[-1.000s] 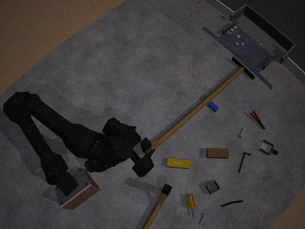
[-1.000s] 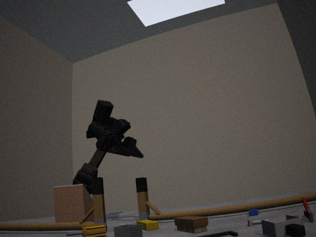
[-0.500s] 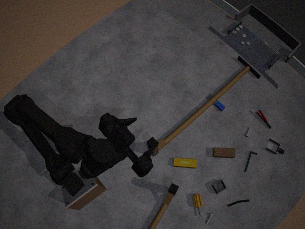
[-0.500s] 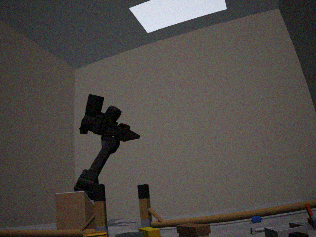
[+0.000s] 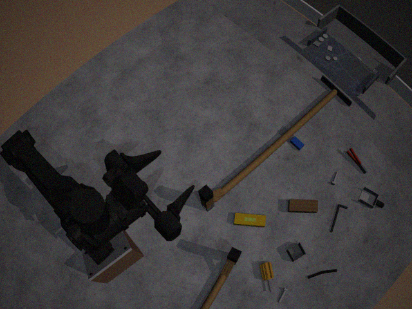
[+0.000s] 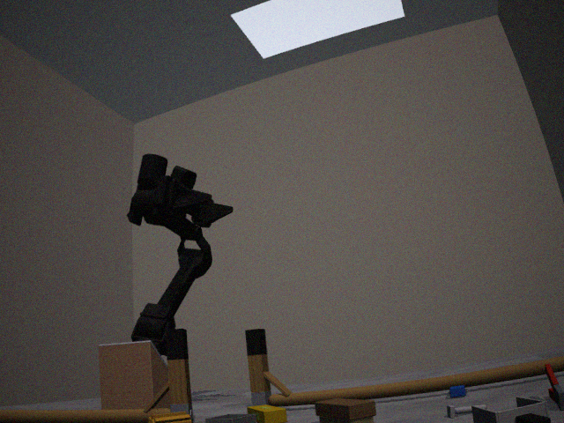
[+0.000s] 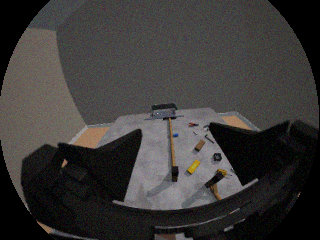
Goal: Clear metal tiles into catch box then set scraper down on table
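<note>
My gripper (image 5: 175, 170) (image 6: 218, 211) (image 7: 176, 130) is open and empty, raised high above the table near the arm's base. The long scraper (image 5: 272, 146) (image 6: 410, 384) (image 7: 171, 150) lies flat on the table, its black grip block just right of my fingers and well below them. Its dark blade (image 5: 336, 90) rests at the near edge of the steel bench plate (image 5: 349, 71) (image 7: 163, 112). Several pale metal tiles (image 5: 328, 48) lie on the plate's left part. The catch box (image 5: 369, 33) stands beyond the plate.
A second wooden-handled tool (image 5: 221, 279) lies at the front. A yellow block (image 5: 249, 219), a brown block (image 5: 302, 205), a blue block (image 5: 297, 143), a red-handled tool (image 5: 356, 159), a hex key (image 5: 336, 215) and small boxes (image 5: 296, 251) are scattered to the right.
</note>
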Available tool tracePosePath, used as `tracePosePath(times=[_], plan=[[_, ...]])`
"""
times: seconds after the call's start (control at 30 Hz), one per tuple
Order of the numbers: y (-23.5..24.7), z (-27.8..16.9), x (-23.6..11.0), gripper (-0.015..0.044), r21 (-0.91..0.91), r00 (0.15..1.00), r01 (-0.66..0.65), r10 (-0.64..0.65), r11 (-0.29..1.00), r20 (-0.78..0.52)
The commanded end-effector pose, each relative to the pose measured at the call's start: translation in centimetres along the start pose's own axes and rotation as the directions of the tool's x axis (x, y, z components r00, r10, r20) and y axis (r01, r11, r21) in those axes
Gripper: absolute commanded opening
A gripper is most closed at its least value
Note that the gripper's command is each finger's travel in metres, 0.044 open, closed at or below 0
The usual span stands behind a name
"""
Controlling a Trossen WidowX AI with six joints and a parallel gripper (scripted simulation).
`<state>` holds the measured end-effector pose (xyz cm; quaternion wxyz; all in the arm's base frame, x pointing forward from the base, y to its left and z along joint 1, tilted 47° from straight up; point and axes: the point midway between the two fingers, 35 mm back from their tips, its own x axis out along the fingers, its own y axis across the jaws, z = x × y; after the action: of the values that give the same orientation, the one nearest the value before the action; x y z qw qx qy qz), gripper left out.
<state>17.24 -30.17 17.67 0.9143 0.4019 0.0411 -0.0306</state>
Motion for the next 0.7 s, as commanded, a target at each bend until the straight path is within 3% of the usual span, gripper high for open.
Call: tracePosePath(times=[0.0,0.67], plan=[[0.84,1.75,-1.62,0.0440,-0.025,0.999,-0.009,0.011,1.000,0.042],[0.69,2.22,-1.59,0.0440,-0.026,0.998,-0.008,0.010,1.000,0.057]])
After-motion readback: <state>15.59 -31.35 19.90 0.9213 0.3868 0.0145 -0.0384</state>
